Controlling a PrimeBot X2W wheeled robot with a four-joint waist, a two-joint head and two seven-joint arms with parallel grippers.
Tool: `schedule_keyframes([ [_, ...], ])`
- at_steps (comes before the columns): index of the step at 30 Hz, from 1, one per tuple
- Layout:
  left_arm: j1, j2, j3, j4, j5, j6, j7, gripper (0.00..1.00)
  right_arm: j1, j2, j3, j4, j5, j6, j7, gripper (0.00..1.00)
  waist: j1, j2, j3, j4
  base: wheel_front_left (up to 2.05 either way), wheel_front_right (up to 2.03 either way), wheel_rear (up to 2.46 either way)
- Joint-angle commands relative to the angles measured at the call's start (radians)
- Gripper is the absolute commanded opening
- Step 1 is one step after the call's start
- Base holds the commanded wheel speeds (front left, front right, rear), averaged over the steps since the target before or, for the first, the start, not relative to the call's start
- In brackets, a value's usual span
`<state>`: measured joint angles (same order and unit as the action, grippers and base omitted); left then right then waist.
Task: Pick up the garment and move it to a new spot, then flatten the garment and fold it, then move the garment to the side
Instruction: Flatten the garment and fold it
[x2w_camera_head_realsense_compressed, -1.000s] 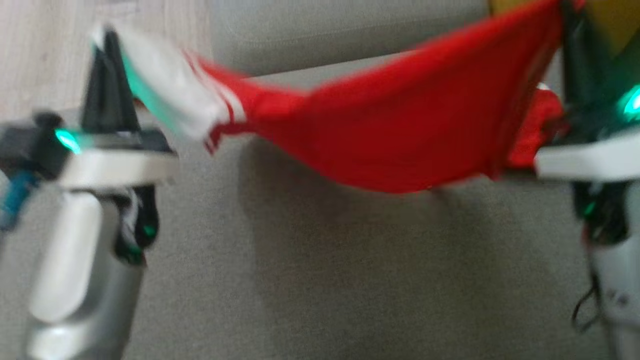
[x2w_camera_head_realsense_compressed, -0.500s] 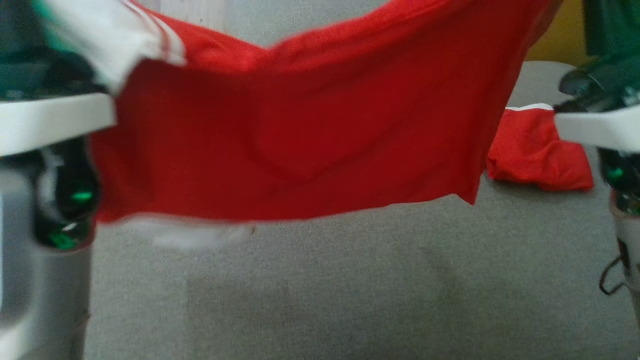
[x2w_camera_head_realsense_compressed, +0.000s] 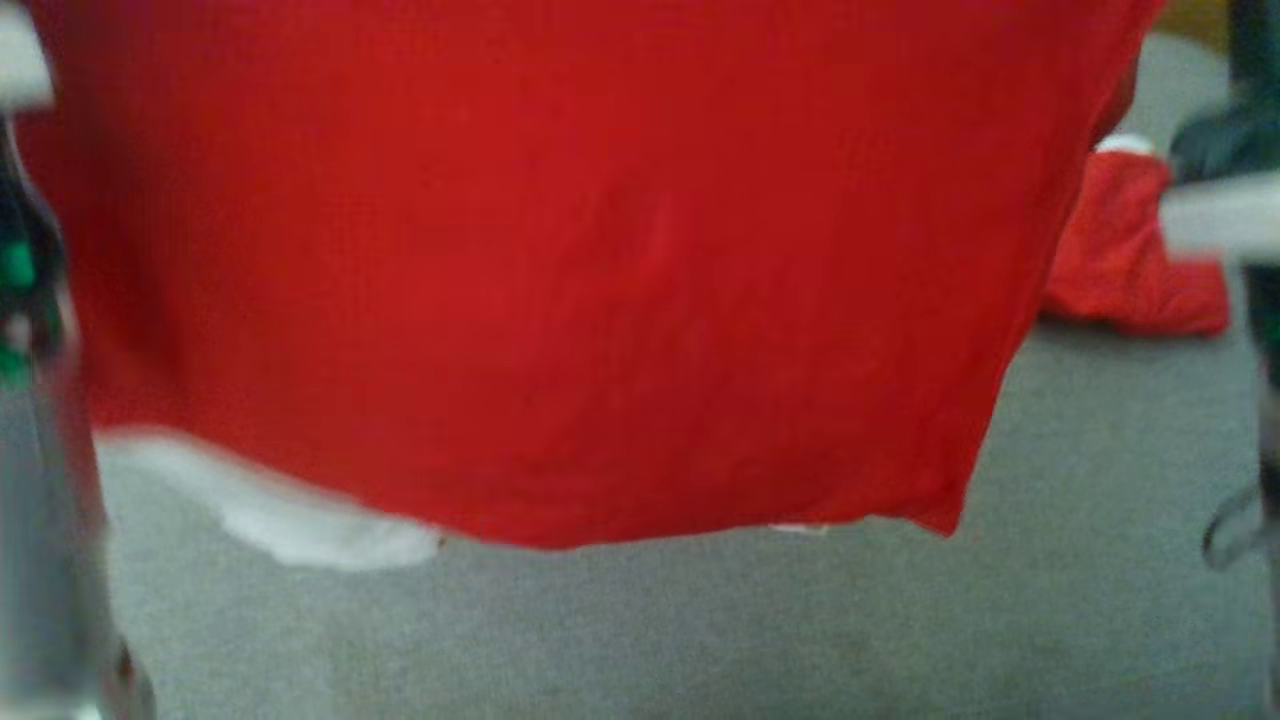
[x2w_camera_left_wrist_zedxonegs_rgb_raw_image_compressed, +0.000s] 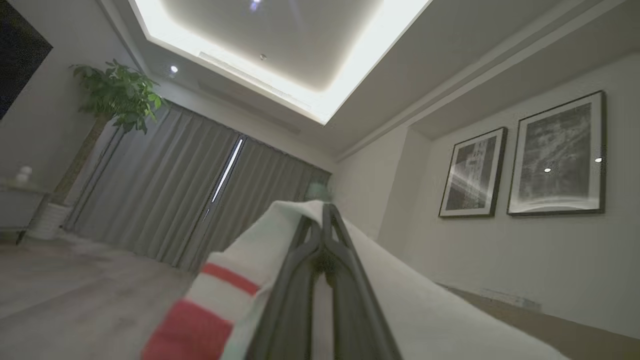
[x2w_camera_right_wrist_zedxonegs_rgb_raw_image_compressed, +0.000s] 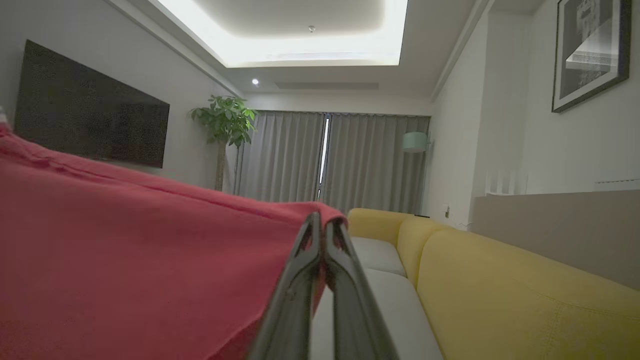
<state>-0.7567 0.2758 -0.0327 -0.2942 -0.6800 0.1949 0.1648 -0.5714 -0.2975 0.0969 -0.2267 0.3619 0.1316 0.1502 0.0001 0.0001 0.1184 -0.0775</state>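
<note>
- Head view: the garment, red with white trim along its lower left edge, hangs spread like a curtain above the grey cushion, clear of it. A smaller red cloth lies crumpled on the cushion to the right, just past the hanging edge. This view is blurred, and I can read no label or print on the fabric.
- Left wrist view: the left fingers are pinched fully together on a white part of the garment with red stripes. The hold is right at the tips. The two framed pictures on the wall carry no writing I can read.
- Right wrist view: the right fingers are closed tight on the red top edge, which drapes away to the left. A yellow sofa runs alongside.
- Risks, as I judge them:
  - The thin tip hold on the white part could slip if the arms pull apart too hard, dropping one corner.
  - The garment screens the cushion from the head camera, so it could be lowered onto the other red cloth or land bunched.
</note>
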Motion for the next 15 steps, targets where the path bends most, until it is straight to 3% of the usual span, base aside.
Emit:
schedule_keyframes([
  [1, -0.130, 0.064, 0.032, 0.091, 0.002, -0.024, 0.002, 0.00, -0.140, -0.017, 0.023, 0.052, 0.006, -0.001, -0.002, 0.00, -0.0001, -0.0001, 0.117, 0.007, 0.00, 0.00, 0.00],
  [3, -0.241, 0.104, 0.017, 0.244, 0.046, -0.064, -0.034, 0.00, -0.262, -0.018, 0.036, 0.174, 0.024, -0.001, -0.024, 0.00, -0.0001, -0.0001, 0.177, 0.017, 0.00, 0.00, 0.00],
  [5, -0.351, 0.097, 0.012, 0.400, 0.042, -0.096, -0.074, 0.00, -0.388, -0.030, 0.064, 0.308, 0.021, -0.001, -0.067, 0.00, -0.0001, -0.0001, 0.214, 0.030, 0.00, 0.00, 0.00],
  [6, -0.351, 0.097, 0.012, 0.400, 0.042, -0.096, -0.074, 0.00, -0.388, -0.030, 0.064, 0.308, 0.021, -0.001, -0.067, 0.00, -0.0001, -0.0001, 0.214, 0.030, 0.00, 0.00, 0.00],
  [11, -0.602, 0.096, 0.008, 0.696, 0.064, -0.152, -0.197, 0.00, -0.688, -0.034, 0.109, 0.620, -0.017, -0.001, -0.207, 0.00, -0.0001, -0.0001, 0.281, 0.060, 0.00, 0.00, 0.00],
  [15, -0.704, 0.082, -0.013, 0.857, 0.086, -0.186, -0.280, 0.00, -0.829, -0.027, 0.126, 0.822, -0.034, -0.001, -0.312, 0.00, -0.0001, -0.0001, 0.304, 0.085, 0.00, 0.00, 0.00],
])
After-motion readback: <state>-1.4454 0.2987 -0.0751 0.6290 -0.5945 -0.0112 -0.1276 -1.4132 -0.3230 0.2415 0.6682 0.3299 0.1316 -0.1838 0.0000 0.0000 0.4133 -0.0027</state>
